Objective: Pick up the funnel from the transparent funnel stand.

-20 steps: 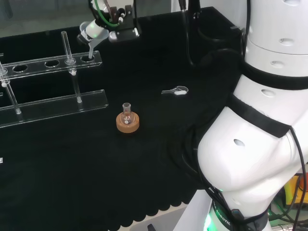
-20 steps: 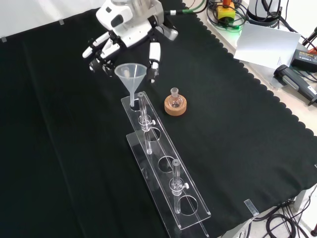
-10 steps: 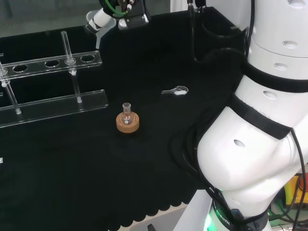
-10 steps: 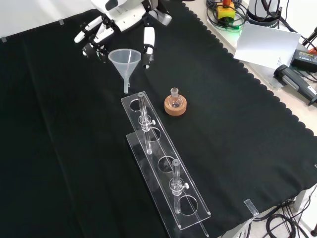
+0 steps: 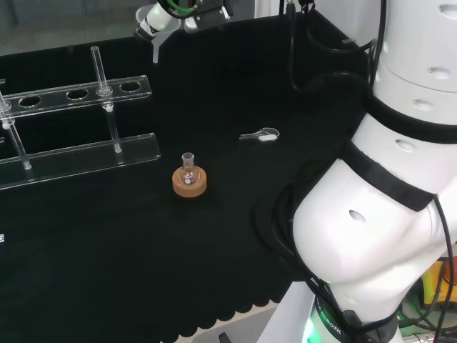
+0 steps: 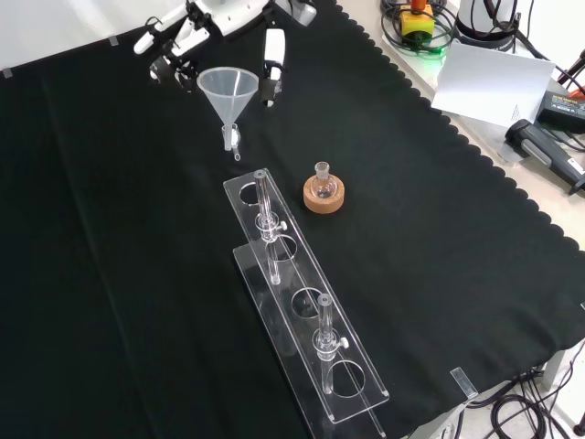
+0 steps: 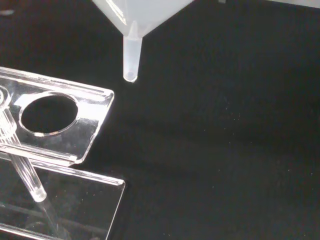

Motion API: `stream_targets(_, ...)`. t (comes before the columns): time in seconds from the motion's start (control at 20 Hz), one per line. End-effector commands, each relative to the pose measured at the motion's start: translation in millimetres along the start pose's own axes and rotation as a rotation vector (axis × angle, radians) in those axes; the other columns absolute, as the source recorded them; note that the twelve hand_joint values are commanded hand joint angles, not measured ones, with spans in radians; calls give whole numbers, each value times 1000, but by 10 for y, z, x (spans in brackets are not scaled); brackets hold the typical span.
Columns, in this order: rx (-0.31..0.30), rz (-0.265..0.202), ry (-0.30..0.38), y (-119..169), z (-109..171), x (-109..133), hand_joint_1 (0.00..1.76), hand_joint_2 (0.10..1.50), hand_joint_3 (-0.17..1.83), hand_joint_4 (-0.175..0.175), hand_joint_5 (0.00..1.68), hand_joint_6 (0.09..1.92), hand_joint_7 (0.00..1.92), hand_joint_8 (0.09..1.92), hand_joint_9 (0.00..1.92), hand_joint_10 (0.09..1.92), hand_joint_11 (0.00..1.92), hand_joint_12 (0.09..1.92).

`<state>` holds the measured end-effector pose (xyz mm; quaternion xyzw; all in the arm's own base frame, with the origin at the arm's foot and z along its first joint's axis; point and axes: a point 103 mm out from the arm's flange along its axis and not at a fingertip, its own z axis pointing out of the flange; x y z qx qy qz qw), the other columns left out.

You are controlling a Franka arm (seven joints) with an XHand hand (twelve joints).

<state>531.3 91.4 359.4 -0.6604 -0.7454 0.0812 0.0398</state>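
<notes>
Fingers (image 6: 271, 57) of the hand (image 6: 212, 18) curl about the funnel (image 6: 227, 94) and hold it by its cone, at the top of the front view. Nearest in that view, the stand (image 6: 302, 315) lies as it did a second ago, its end hole now vacant. Beyond it the funnel, which then sat with its stem in that hole, has risen clear and drifted away from the stand; its stem tip hangs above the cloth (image 6: 430, 238), apart from the stand's end. Thumb and fingers flank the cone's rim on either side, the stem pointing down below them. The funnel is cloudy, translucent white, with a wide cone and a short narrow stem. Right of the stand, a small flask (image 6: 322, 178) sits on its cork ring (image 6: 324, 198), unmoved.
</notes>
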Motion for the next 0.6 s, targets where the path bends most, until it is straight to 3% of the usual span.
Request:
stream_targets(0.05,-11,-8,-2,-60,-32,-31,832,796,89,-132,19,87,1073,796,603,652,0,87)
stream_targets(0.3,-12,3,27,-118,77,-57,848,799,98,-131,23,87,1080,803,608,645,0,87)
stream_targets(0.35,-2,17,17,-117,104,-38,850,800,99,-131,23,87,1079,803,609,644,0,87)
stream_targets(0.6,19,-1,14,-80,156,156,860,788,135,-131,26,87,1071,822,621,617,0,87)
